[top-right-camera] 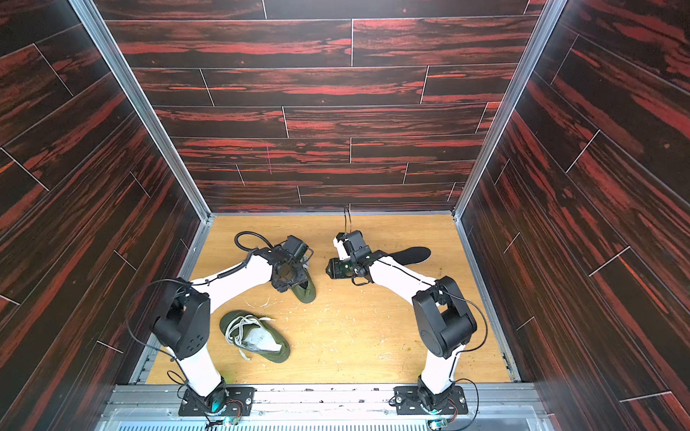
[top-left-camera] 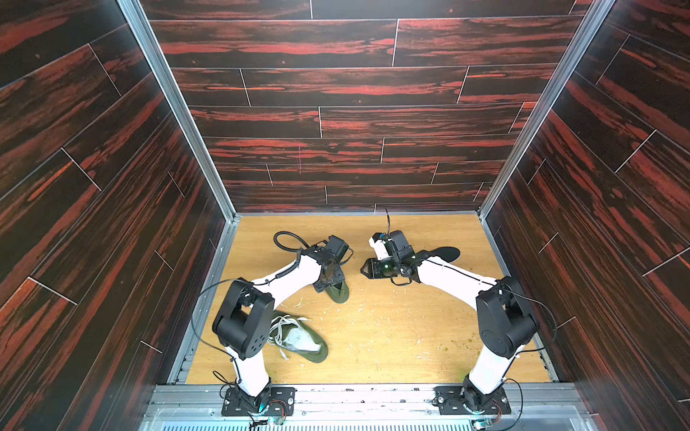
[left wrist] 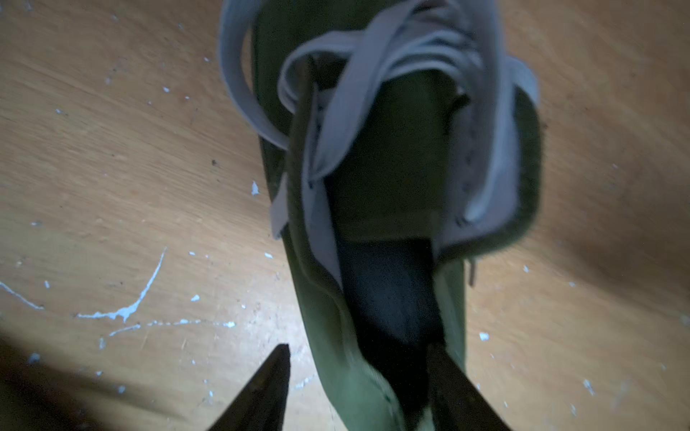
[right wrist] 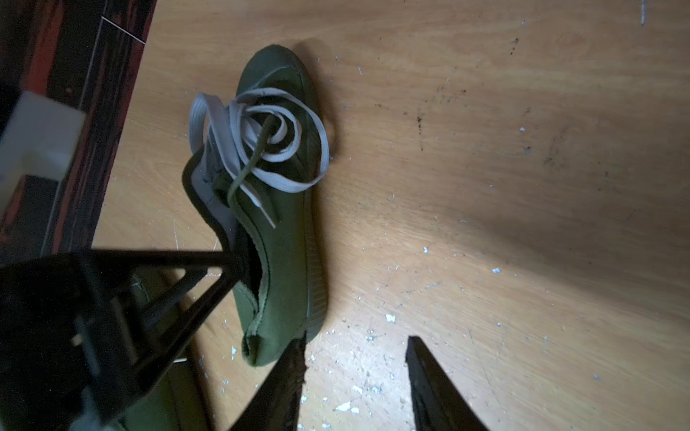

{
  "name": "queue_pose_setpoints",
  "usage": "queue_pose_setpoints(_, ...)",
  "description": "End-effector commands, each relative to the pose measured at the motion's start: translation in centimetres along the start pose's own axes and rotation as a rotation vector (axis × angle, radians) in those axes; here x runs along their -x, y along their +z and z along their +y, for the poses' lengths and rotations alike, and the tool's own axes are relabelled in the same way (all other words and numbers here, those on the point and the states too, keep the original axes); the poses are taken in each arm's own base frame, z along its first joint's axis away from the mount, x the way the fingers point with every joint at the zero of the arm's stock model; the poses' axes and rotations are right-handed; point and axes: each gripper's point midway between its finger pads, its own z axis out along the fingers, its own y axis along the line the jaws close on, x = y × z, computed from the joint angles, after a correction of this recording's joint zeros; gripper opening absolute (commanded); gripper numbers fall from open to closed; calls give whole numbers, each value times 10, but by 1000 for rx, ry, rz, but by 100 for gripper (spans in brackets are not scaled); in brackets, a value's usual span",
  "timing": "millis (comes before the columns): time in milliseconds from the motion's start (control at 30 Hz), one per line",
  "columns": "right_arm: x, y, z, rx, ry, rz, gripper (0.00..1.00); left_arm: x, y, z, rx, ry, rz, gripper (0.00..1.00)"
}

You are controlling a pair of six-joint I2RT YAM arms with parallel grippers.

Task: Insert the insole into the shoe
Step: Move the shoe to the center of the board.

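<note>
An olive-green shoe [top-left-camera: 341, 294] [top-right-camera: 307, 295] with pale grey laces lies mid-table. My left gripper [top-left-camera: 328, 285] [left wrist: 359, 347] points down at its heel end. One finger [left wrist: 448, 384] is inside the dark opening and the other stands outside the side wall with a gap, so the gripper is open. The right wrist view shows that finger's tip [right wrist: 235, 263] in the shoe [right wrist: 283, 239]. My right gripper [top-left-camera: 364, 268] [right wrist: 354, 347] hangs open and empty beside the heel. The black insole [top-left-camera: 446, 253] [top-right-camera: 412, 255] lies flat at the far right, partly behind the right arm.
A second olive shoe [top-left-camera: 302, 341] [top-right-camera: 257, 337] with loose white laces lies near the left arm's base. The scratched wooden table [top-left-camera: 392, 336] is fenced by dark red-streaked walls [top-left-camera: 112, 224] on three sides. A metal rail [top-left-camera: 373, 392] runs along the front.
</note>
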Motion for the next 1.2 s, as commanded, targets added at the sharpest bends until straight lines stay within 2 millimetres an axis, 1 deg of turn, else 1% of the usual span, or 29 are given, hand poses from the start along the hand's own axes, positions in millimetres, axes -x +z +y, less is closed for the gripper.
queue_pose_setpoints(0, 0, -9, 2, 20, -12, -17, 48, 12, 2, 10, 65, -36, -60, 57)
queue_pose_setpoints(67, 0, -11, -1, 18, -6, -19, 48, 10, 8, 15, 90, -28, -59, 53)
queue_pose_setpoints(167, 0, -11, -2, 19, -3, -19, 48, 10, 18, 18, 117, -13, -48, 42)
queue_pose_setpoints(233, 0, -11, -2, 25, -3, -17, 48, 14, 22, 20, 144, 6, -50, 37)
queue_pose_setpoints(300, 0, -10, -1, 29, -5, -14, 48, 22, 21, 24, 167, 11, -72, 31)
queue_pose_setpoints(367, -3, -9, -2, 30, 0, -8, 48, 33, 18, 29, 178, 23, -95, 19)
queue_pose_setpoints(467, -5, -9, -1, 37, 3, -4, 48, 49, 17, 32, 196, 84, -103, 5)
queue_pose_setpoints(533, -5, -10, -1, 37, 2, -4, 48, 58, 18, 31, 189, 118, -105, 1)
queue_pose_setpoints(667, -3, -11, 1, 39, 1, -6, 48, 81, 22, 30, 173, 138, -118, 0)
queue_pose_setpoints(800, -1, -13, 3, 46, 1, -4, 48, 109, 30, 28, 167, 156, -133, 0)
queue_pose_setpoints(867, -2, -13, 4, 48, -1, -2, 48, 122, 33, 28, 161, 139, -134, 0)
queue_pose_setpoints(1000, -4, -12, 2, 45, 7, 6, 48, 150, 37, 21, 126, 90, -176, 0)
queue_pose_setpoints(1100, -5, -11, 3, 51, 11, 11, 48, 167, 41, 15, 111, 79, -185, 2)
queue_pose_setpoints(1133, -6, -12, 3, 52, 11, 12, 48, 172, 43, 14, 114, 83, -184, 5)
queue_pose_setpoints(1167, -6, -12, 3, 51, 12, 12, 48, 173, 44, 14, 120, 90, -177, 11)
